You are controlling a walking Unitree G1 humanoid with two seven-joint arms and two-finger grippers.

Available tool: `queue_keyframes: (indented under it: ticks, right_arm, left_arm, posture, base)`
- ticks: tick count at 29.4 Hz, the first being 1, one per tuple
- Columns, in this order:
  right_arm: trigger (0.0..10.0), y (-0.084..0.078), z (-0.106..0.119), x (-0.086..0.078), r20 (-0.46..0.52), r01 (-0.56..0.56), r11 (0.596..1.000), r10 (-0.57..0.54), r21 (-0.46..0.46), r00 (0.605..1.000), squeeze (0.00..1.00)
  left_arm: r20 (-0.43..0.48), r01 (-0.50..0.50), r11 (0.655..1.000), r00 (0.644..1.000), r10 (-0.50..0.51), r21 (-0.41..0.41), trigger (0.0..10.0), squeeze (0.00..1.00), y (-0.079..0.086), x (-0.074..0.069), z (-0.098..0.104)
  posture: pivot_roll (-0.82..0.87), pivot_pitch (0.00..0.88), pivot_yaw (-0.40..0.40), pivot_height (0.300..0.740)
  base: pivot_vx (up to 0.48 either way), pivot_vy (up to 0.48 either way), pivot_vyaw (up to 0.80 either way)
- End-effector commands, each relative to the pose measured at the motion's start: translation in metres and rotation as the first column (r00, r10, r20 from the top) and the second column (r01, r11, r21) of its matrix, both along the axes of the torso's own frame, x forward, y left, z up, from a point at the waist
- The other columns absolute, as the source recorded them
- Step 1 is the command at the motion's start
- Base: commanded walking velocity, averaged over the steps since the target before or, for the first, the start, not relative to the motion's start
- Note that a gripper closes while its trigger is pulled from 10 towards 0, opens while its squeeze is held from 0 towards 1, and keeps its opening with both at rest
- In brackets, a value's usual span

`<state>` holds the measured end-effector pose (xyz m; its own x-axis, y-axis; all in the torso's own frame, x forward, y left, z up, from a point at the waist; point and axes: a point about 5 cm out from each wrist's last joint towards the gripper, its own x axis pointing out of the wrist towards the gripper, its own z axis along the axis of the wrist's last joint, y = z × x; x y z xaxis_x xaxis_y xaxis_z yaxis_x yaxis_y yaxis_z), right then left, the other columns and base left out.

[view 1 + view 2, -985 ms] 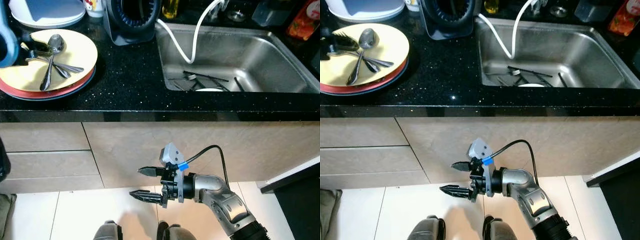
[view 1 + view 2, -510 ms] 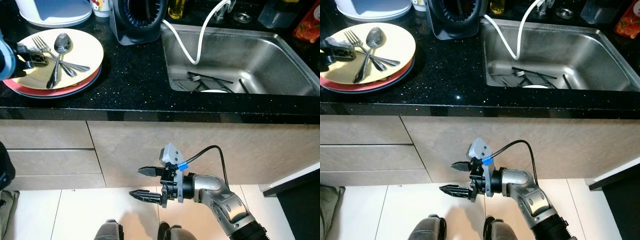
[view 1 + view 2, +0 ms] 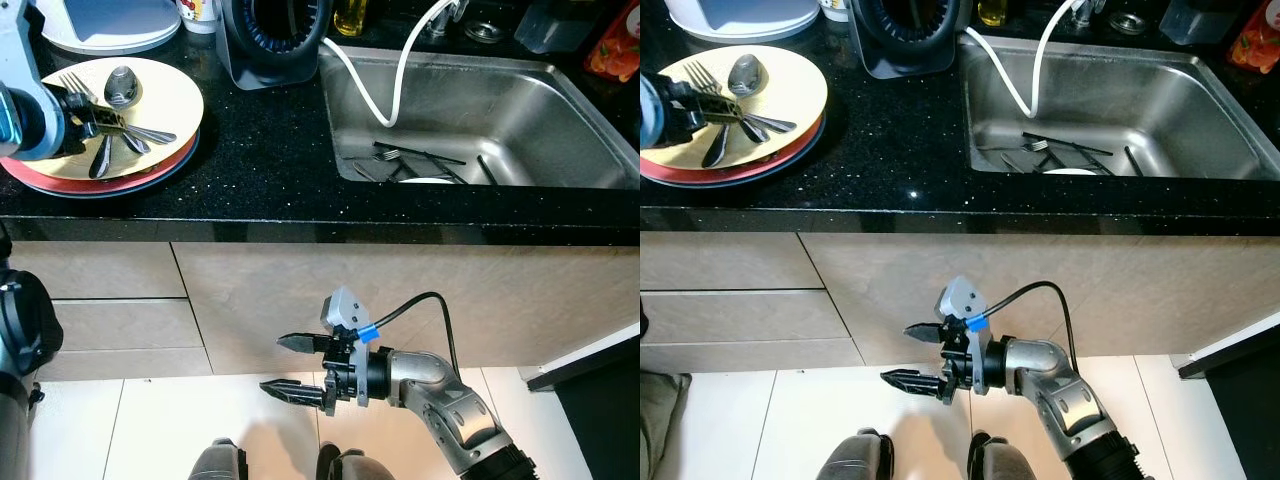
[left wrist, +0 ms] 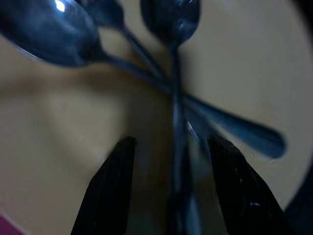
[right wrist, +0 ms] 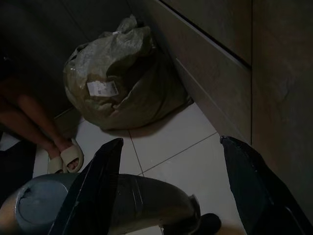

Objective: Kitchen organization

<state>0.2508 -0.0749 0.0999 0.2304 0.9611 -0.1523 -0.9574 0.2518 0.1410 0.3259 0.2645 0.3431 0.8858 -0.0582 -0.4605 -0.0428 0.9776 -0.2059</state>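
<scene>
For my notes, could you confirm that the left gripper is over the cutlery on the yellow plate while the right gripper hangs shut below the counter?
Not quite: the right gripper hangs open, its fingers spread, as the left eye view shows. The left gripper is indeed over the cutlery on the yellow plate.

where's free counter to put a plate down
The black counter is bare between the yellow plate and the sink. The plate is crowded: cutlery and the left gripper. The sink floor holds utensils.
</scene>
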Motion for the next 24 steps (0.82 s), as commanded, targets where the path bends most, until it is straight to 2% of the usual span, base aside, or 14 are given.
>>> queue_keyframes:
  ticks: [1,8,9,10,11,12,13,14,24]
  right_arm:
    - [10.0,-0.005,-0.001,-0.001,0.003,0.020,1.000,-0.019,-0.013,1.000,0.00]
    - [10.0,-0.005,0.000,-0.001,0.010,0.035,0.999,-0.035,-0.013,0.999,0.00]
    - [10.0,-0.006,0.000,-0.001,0.012,0.038,0.999,-0.038,-0.012,0.999,0.00]
    - [10.0,-0.006,0.000,0.000,0.013,0.043,0.999,-0.043,-0.013,0.999,0.00]
    - [10.0,-0.006,0.000,0.000,0.013,0.043,0.999,-0.043,-0.013,0.999,0.00]
    - [10.0,-0.007,0.000,0.000,0.016,0.055,0.998,-0.054,-0.016,0.998,0.00]
    - [10.0,-0.007,0.000,0.000,0.016,0.055,0.998,-0.054,-0.016,0.998,0.00]
    - [10.0,-0.007,0.000,0.001,0.017,0.060,0.998,-0.060,-0.016,0.998,0.00]
    - [10.0,-0.007,0.000,0.004,0.024,0.090,0.996,-0.090,-0.016,0.996,0.00]
  left_arm:
    - [-0.069,-0.007,1.000,0.998,0.007,0.000,10.0,0.00,0.000,0.001,-0.012]
    - [-0.119,-0.023,1.000,0.993,0.024,0.009,10.0,0.00,0.006,0.003,-0.025]
    - [-0.126,-0.022,1.000,0.992,0.023,0.008,8.9,0.00,0.006,0.003,-0.026]
    - [-0.130,-0.021,1.000,0.991,0.023,0.012,5.9,0.00,0.006,0.004,-0.028]
    - [-0.130,-0.021,1.000,0.991,0.023,0.012,5.9,0.00,0.006,0.004,-0.028]
    - [-0.140,-0.019,1.000,0.990,0.022,0.019,1.0,0.00,0.008,0.004,-0.032]
    - [-0.140,-0.019,1.000,0.990,0.022,0.019,1.0,0.00,0.008,0.004,-0.032]
    - [-0.146,-0.022,1.000,0.989,0.024,0.021,0.0,0.00,0.008,0.004,-0.033]
    - [-0.159,-0.031,0.999,0.987,0.036,0.038,0.0,0.00,0.013,0.005,-0.037]
  posture:
    - [0.17,0.181,-0.003,0.740]
    - [0.16,0.182,0.002,0.740]
    - [0.16,0.182,0.002,0.740]
    - [0.16,0.182,0.003,0.740]
    - [0.16,0.182,0.003,0.740]
    - [0.16,0.183,0.008,0.740]
    - [0.16,0.183,0.008,0.740]
    - [0.16,0.183,0.007,0.740]
    - [0.16,0.186,0.007,0.740]
  base:
    - [0.000,0.000,0.00]
    - [0.000,0.000,0.00]
    - [0.000,0.000,0.00]
    - [0.000,0.000,0.00]
    - [0.000,0.000,0.00]
    - [0.000,0.000,0.00]
    - [0.000,0.000,0.00]
    - [0.000,0.000,0.00]
    - [0.000,0.000,0.00]
